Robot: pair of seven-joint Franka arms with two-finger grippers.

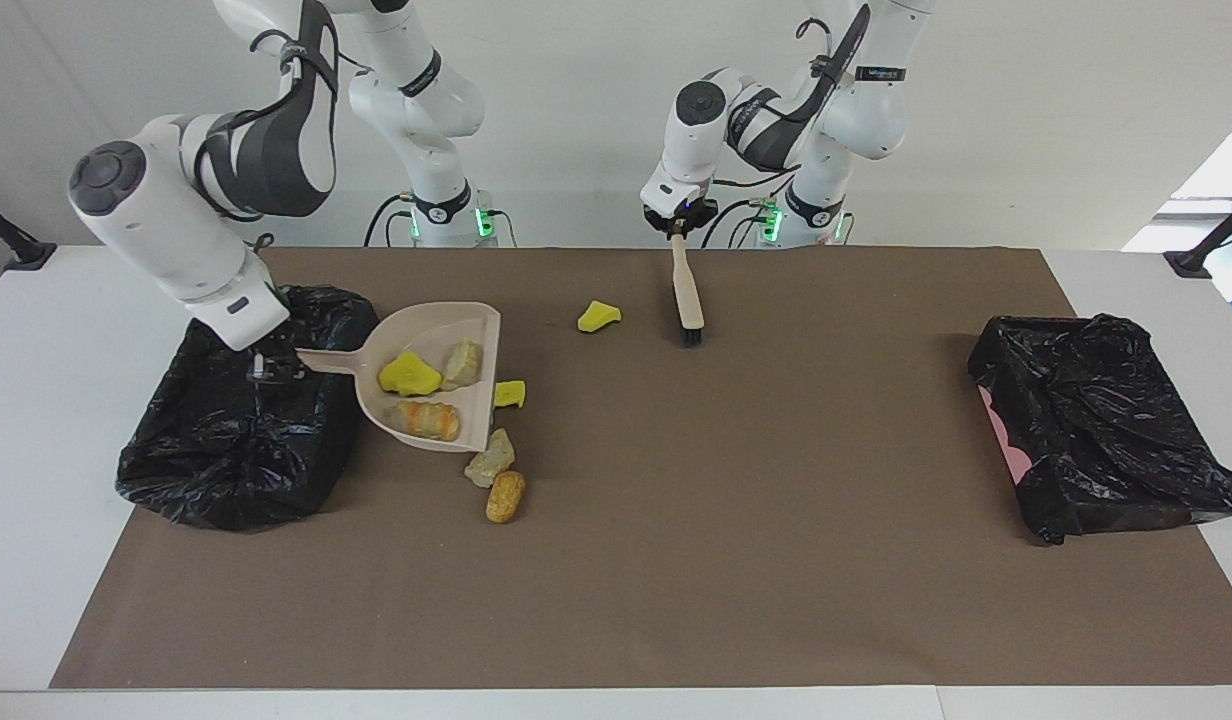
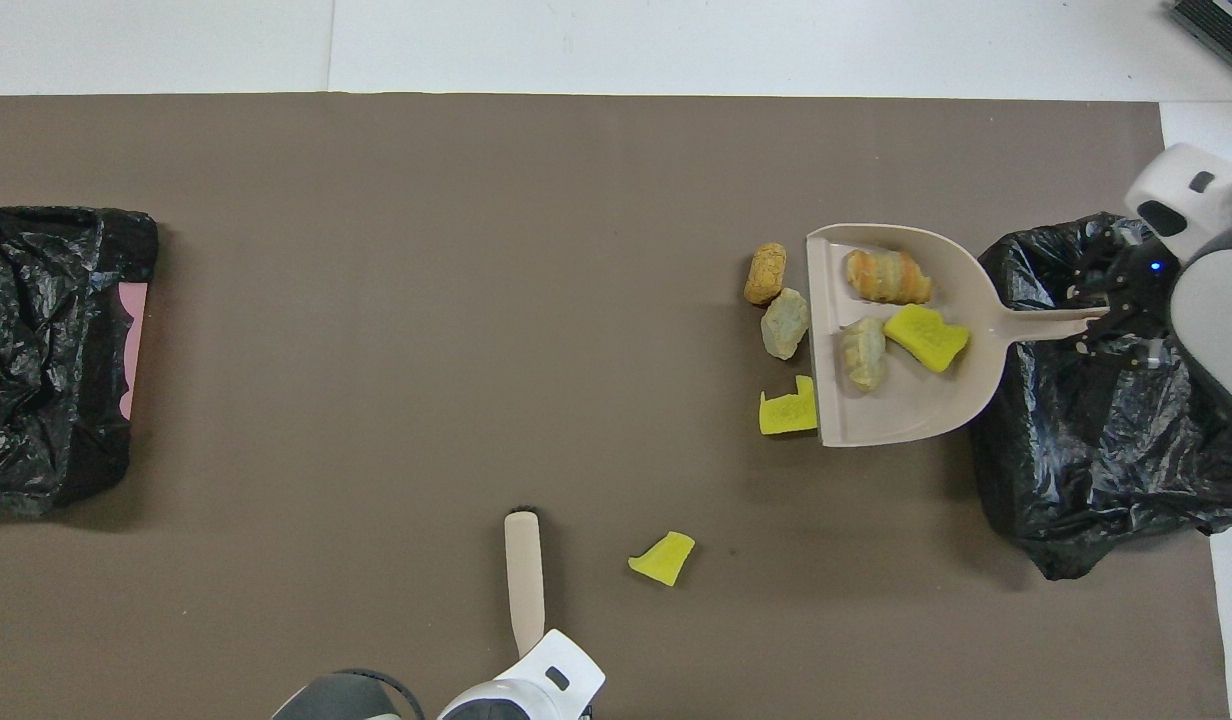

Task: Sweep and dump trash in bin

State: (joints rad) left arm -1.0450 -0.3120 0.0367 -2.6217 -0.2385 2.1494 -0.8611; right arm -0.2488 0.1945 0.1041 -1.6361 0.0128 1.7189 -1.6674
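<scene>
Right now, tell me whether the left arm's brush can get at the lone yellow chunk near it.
Probably yes: the left gripper holds the brush, and only bare mat lies between its bristles and the yellow chunk.

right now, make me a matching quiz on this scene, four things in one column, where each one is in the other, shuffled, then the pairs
Things:
1. brush
2. dustpan
3. orange-striped bread lump
4. lone yellow sponge chunk

Places:
A. inside the dustpan
B. on the mat beside the brush, apart from the other trash
C. held by its handle in the right gripper, over the black bin bag at the right arm's end
D. resting bristles-down on the mat, its handle in the left gripper

Pairs: 1-D, 2-C, 3-A, 4-B
</scene>
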